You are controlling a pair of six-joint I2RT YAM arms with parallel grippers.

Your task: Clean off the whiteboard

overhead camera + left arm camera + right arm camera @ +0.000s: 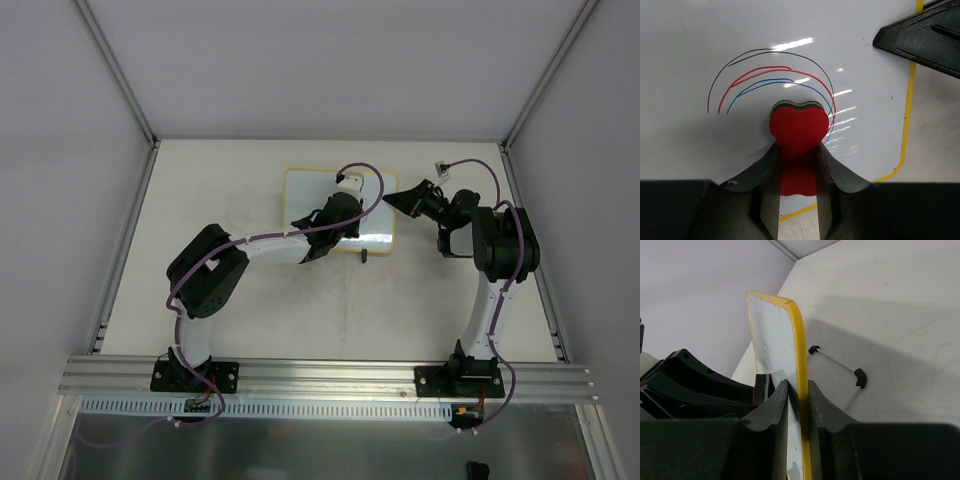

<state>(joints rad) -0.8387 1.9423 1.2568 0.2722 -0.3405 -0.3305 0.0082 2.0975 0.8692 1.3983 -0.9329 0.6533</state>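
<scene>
Toward the far middle of the surface (200, 200), seen from above, sits the whiteboard (310, 190). At the left wrist, the left claw (799, 150) pinches a red eraser (799, 131) against the board, over 3 arcs (760, 69): black, red, blue. At the right wrist, the right claw (798, 390) pinches the board's yellow frame (799, 340).

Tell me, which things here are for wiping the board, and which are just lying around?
For the job:
whiteboard, with pen arcs drawn on it
red eraser, held in the left gripper
right gripper, pinching the board's yellow edge

Just lying about:
nothing loose that I can see; the wire leg with black feet looks like part of the board
</scene>
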